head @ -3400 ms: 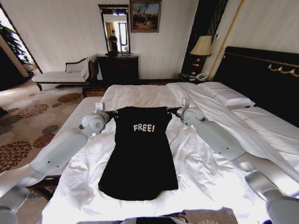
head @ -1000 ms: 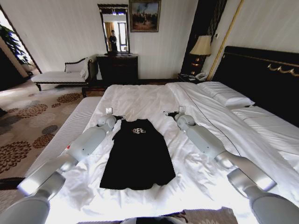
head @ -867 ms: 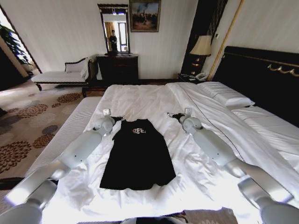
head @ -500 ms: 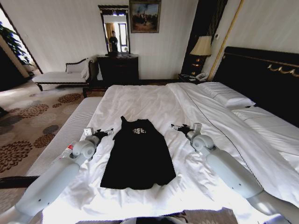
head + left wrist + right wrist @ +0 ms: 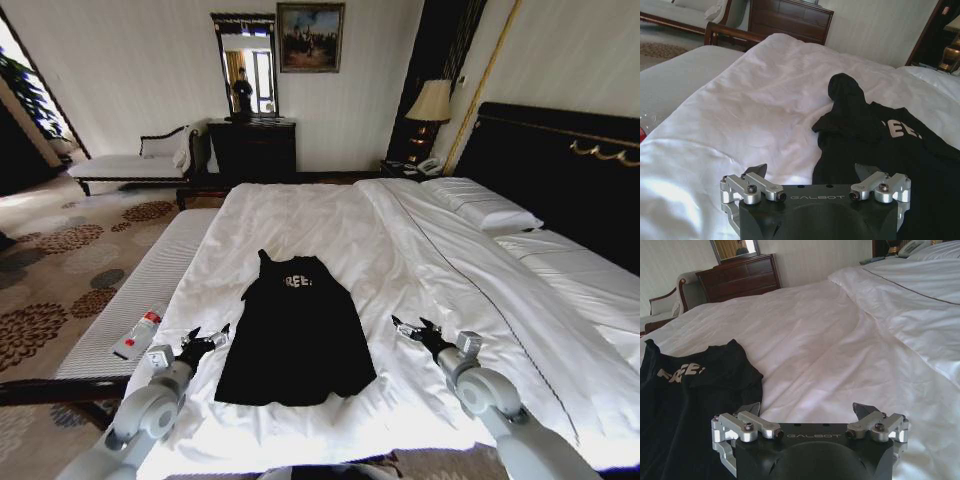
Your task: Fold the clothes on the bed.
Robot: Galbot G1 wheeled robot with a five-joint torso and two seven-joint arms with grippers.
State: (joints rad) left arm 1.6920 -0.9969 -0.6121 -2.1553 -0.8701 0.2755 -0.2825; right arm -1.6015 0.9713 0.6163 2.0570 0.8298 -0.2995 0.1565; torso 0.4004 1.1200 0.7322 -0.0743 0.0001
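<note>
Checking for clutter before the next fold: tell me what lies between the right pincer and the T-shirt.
Nothing but bare white duvet. In the head view, the open right pincer hovers apart from the black T-shirt; the right wrist view agrees.

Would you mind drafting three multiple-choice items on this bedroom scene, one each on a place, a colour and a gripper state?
1. Where does the T-shirt lie?
A. On the white duvet of the bed, between the two grippers
B. On the pillow
C. On the carpet

2. What colour is the T-shirt?
A. White
B. Black with pale lettering
C. Red

3. How do the left gripper and right gripper stand?
A. Both shut on the shirt
B. Left shut on a sleeve, right open
C. Both open, holding nothing

Answers: 1 A, the head view shows it flat on the duvet with a gripper at each side. 2 B, the cloth is black and the chest letters are pale. 3 C, both wrist views show the fingers spread apart over the bedding with nothing between them.
</note>
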